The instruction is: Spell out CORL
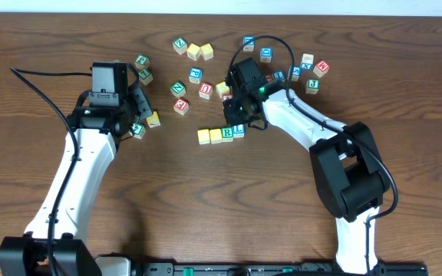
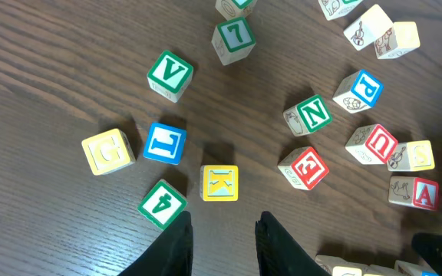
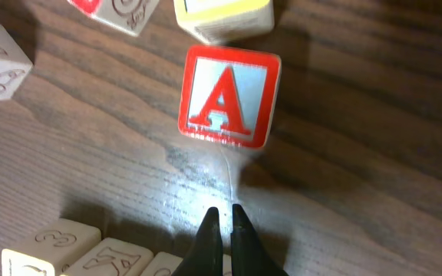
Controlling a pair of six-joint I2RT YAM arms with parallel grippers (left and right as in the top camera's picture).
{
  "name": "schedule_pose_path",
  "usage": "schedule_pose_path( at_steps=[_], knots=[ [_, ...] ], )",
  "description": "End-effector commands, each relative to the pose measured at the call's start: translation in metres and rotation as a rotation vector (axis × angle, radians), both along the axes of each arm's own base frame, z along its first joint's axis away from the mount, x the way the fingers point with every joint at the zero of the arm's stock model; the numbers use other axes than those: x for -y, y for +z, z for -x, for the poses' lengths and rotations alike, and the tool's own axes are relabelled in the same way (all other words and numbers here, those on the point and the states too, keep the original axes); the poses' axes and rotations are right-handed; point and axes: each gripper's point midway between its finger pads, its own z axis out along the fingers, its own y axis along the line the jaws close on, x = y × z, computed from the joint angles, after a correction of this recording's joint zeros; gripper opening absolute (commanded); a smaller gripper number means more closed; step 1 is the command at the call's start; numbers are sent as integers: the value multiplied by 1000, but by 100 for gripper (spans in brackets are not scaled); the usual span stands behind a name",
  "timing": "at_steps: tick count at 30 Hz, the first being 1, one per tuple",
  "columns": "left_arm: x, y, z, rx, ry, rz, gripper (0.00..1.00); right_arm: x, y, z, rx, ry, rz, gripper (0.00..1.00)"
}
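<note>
Wooden desk (image 1: pixel 37 46), letter blocks (image 1: pixel 196 75) strewn over the far half, open wood toward the near edge.
Mid-desk, a row of four blocks (image 1: pixel 216 136) ending in green R (image 1: pixel 227 133) and blue-edged L (image 1: pixel 239 130), first two letters unreadable. Right pincer (image 3: pixel 222 218) pressed together, pinching nothing, low over bare wood between that row and red A (image 3: pixel 229 96). Left pincer (image 2: pixel 221 230) spread, empty, facing yellow K (image 2: pixel 219 183) just ahead; green 4 (image 2: pixel 162 205) beside one finger, loose blue L (image 2: pixel 165 143) and yellow G (image 2: pixel 107 151) beyond.
</note>
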Motion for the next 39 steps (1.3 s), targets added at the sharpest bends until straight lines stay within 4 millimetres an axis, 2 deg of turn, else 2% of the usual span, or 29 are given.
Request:
schedule_pose_path(
  at_steps=[1, 16, 26, 30, 33, 36, 39],
  knots=[
    [-3, 2, -3, 3, 3, -18, 28, -2, 0, 0, -7, -4, 5, 1],
    [-3, 2, -3, 3, 2, -18, 28, 3, -4, 10, -48, 6, 31, 1],
    [-1, 2, -3, 2, -2, -14, 28, -6, 2, 9, -51, 20, -22, 1],
    [-1, -1, -3, -4, -3, -14, 28, -7, 16, 1, -25, 17, -43, 1],
    [7, -5, -3, -19, -31, 22, 28, -3, 38, -11, 19, 2, -65, 5],
    [24, -19, 1, -67, -79, 70, 27, 11, 60, -24, 49, -27, -75, 5],
    [45, -41, 9, -152, -99, 129, 23, 32, 68, -26, 29, -68, -68, 4]
  ],
)
